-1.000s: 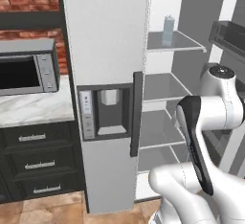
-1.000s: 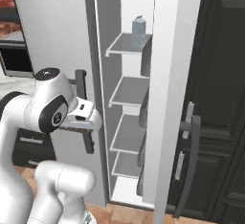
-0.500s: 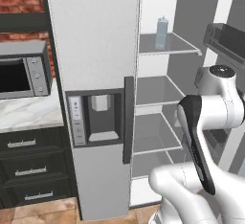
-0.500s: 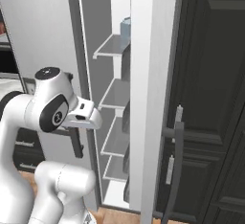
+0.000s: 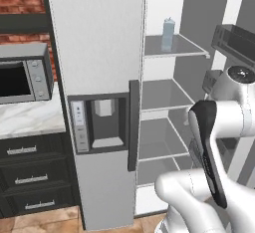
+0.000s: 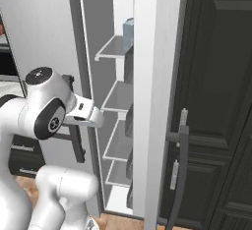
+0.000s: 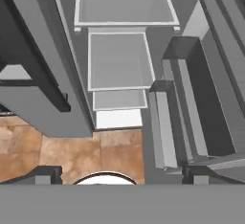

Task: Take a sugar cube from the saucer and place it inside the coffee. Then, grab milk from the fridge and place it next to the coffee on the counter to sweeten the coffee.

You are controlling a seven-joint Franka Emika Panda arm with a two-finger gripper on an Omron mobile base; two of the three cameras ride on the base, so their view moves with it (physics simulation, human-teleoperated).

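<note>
Slim pale blue-grey milk carton [image 5: 168,34] upright on the top white shelf [image 5: 175,50] of the open silver-grey fridge [image 5: 99,53], upper middle of the left base frame; half hidden behind the white door edge, upper middle of the right base frame. Claw [image 7: 119,174] spread wide and empty at the bottom of the hand frame, looking down over stacked shelves. White marble bench [image 5: 27,117] under a grey microwave [image 5: 22,75] at left.

Both base views face the open fridge [image 5: 99,43] from either side; hand view looks down its shelves [image 7: 119,60].
</note>
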